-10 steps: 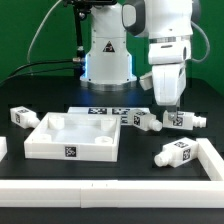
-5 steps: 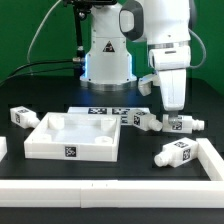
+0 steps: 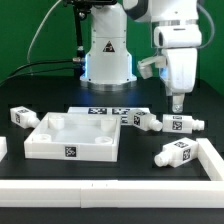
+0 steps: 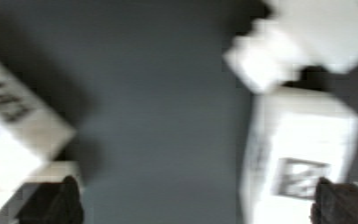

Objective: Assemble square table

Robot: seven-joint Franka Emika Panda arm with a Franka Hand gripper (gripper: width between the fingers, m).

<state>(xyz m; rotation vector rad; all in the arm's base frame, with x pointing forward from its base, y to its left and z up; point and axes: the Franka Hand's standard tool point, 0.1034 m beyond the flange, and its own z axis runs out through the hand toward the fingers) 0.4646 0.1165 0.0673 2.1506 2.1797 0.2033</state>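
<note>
Pincer seen spread, empty, above table leg on worktop, at exterior view's right. Leg judged light, stiff, smooth; best gripped across middle. Square table top lies well apart.

Gripper hangs vertical, pointing down over a table leg near the exterior view's right edge. Jaws spread wide, fingers parallel.

The tabletop looks like smooth white plastic with a dull sheen, and the legs match it. Their tags are flat black-and-white print. The bench beneath is matt black. My arm casing is glossy white plastic, and my fingers are matt black.
</note>
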